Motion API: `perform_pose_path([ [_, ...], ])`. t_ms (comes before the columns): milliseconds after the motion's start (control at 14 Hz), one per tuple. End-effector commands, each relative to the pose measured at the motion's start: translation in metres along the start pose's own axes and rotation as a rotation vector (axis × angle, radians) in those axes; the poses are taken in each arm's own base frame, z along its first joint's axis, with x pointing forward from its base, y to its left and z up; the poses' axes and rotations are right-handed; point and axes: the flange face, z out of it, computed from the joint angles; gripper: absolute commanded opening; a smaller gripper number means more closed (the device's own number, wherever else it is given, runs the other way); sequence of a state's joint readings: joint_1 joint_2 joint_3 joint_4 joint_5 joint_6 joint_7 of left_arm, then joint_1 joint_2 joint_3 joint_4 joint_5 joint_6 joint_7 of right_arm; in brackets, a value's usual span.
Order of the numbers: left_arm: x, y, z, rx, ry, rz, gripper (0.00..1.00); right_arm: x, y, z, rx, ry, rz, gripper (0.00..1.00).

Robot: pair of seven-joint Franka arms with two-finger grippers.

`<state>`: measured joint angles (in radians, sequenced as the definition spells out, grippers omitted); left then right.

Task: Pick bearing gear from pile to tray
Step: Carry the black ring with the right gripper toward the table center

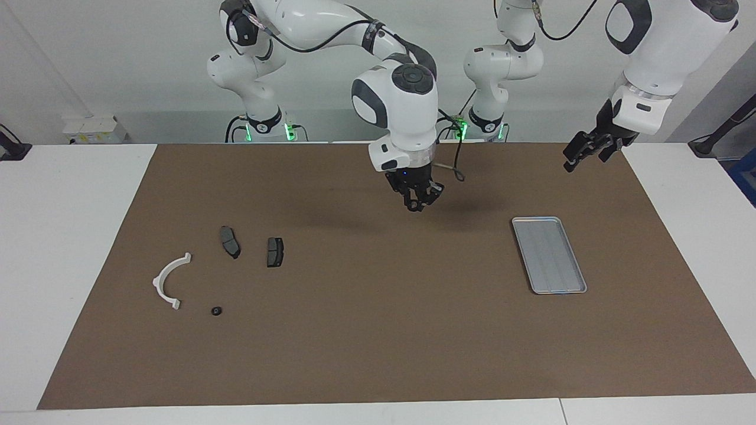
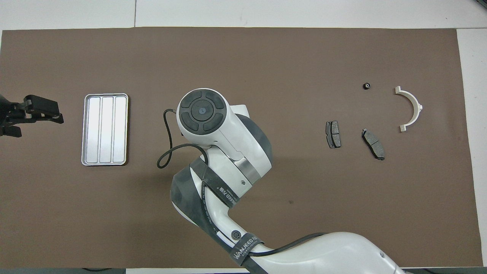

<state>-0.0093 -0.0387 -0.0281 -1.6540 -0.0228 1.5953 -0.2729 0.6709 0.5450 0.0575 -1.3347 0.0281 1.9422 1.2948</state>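
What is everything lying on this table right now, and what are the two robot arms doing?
Mat: one, brown, covering the white table.
Tray: one, silver-grey, empty, toward the left arm's end.
Pad-shaped plates: two, dark grey, side by side toward the right arm's end.
Half-ring: one, white, farther from the robots than the plates.
Small round piece: one, black, beside the half-ring.
Right gripper: black, raised over the mat's middle, nearly shut; whether it holds anything cannot be told.
Left gripper: black, open, waiting over the mat near the tray.
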Motion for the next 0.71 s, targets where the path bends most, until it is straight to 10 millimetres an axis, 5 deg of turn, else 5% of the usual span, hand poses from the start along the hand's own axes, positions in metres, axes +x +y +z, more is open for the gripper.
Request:
perform_pose_path([
  [0, -0.001, 0.000, 0.000, -0.008, -0.015, 0.001, 1.00, 0.004, -0.009, 0.038, -0.001, 0.035, 0.020, 0.00],
  [641, -0.001, 0.000, 0.000, -0.008, -0.015, 0.001, 1.00, 0.012, -0.001, 0.109, -0.066, 0.070, 0.015, 0.00],
])
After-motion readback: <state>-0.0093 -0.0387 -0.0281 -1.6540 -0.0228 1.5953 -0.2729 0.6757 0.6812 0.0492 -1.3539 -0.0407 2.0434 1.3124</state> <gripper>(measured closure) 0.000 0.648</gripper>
